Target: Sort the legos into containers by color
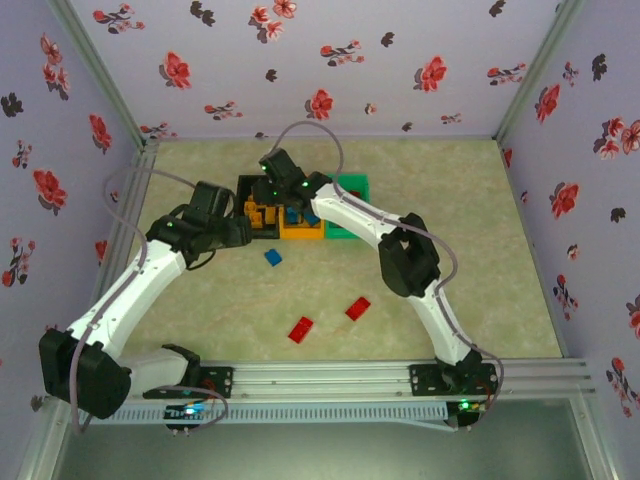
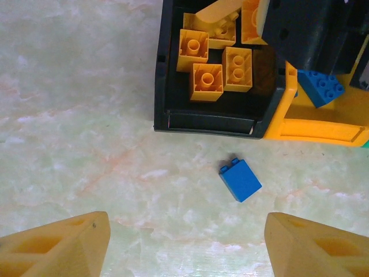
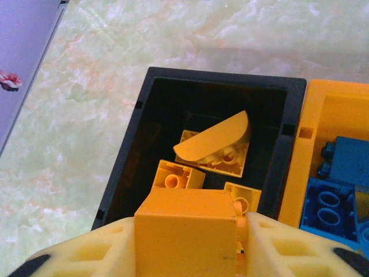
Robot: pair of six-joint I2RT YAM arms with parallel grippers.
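Overhead and wrist views of two white robot arms sorting toy bricks on a pale marbled desk (image 1: 480, 250).

At left, the left gripper (image 2: 185, 225) hangs high over the desk with its jaws spread wide and nothing between them. A loose blue brick (image 2: 240, 180) lies on the desk ahead of it, just in front of the bins.

Next comes the black bin (image 3: 216, 78), which has several orange-yellow bricks in it and a half-round piece (image 3: 213, 135) leaning tilted on top of them. Above this bin the right gripper (image 3: 190, 216) has its jaws pinching an orange-yellow brick (image 3: 184, 236).

Touching the black bin on its right is the orange bin (image 3: 300, 167), with blue bricks in it. Two red bricks (image 1: 300, 328) (image 1: 357, 308) lie apart on the near part of the desk. The green bin (image 1: 360, 182) stands furthest right in the row.

Risks: if the held brick is dropped onto the uneven pile, it may bounce or roll off the tilted piece and over the wall. The two grippers are near each other, so a reach for the blue brick could knock the right arm or shove the black bin.

Hard to make out: the right arm covers most of the green bin, so its contents cannot be told. The right fingertips are cut off at the picture's lower edge, so the firmness of the grip is unclear
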